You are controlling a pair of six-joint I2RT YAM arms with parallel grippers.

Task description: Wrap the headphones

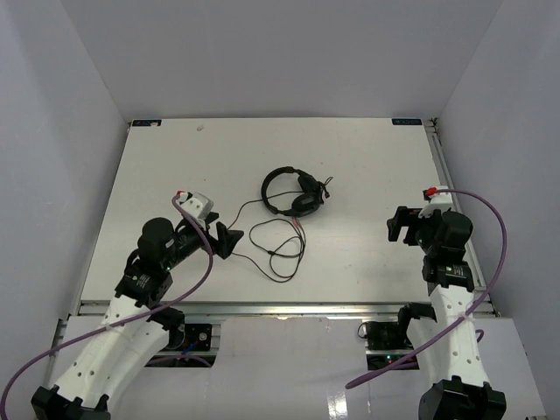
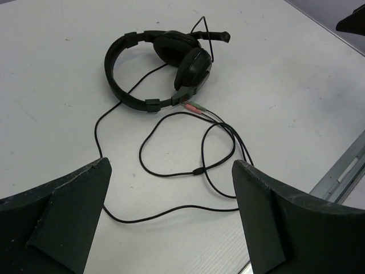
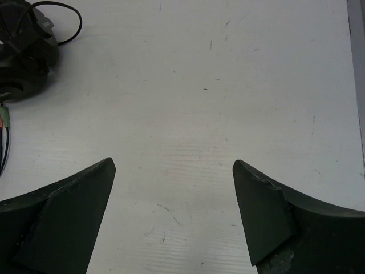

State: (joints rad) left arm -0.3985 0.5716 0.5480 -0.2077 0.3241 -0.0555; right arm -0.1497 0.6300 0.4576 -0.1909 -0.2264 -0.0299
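Headphones (image 1: 291, 192), black padded over-ear, were laid flat, thin black cord (image 2: 197, 171) sprawled unwrapped; left gripper (image 1: 226, 240) and right gripper (image 1: 401, 226) were held wide open, empty, presumably readied for grasping.

headphones (image 2: 191, 65) are lying flat on the white table (image 2: 296, 85), cord (image 2: 197, 170) sprawled in loose loops toward the left gripper (image 2: 171, 164) (jaws spread wide). Pink and green plugs (image 2: 194, 107) sit right beside an earcup.
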